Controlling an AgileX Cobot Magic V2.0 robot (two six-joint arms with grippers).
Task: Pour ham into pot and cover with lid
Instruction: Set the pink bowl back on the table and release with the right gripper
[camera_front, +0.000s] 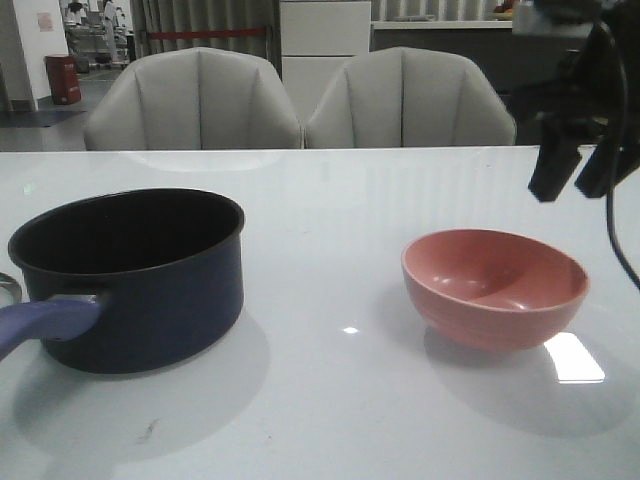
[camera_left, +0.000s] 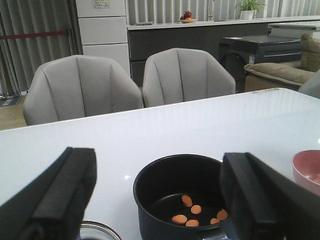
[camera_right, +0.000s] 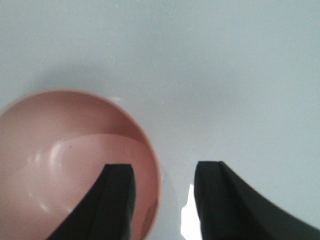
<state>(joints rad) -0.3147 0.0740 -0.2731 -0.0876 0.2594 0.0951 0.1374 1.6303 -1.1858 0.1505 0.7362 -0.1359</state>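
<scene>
Left tool (camera_left: 157, 200) wide open, holding nothing, short of the pot (camera_front: 130, 280) at counter (camera_front: 330, 420) left. Ham (camera_left: 192, 212) lies on pot's black floor, approx six pieces. Lid edge (camera_left: 97, 231) just beside pot, mostly out of view. Pink bowl (camera_front: 495, 287) stands right. Right tool (camera_right: 162, 200) open, empty, over bowl's rim.
</scene>
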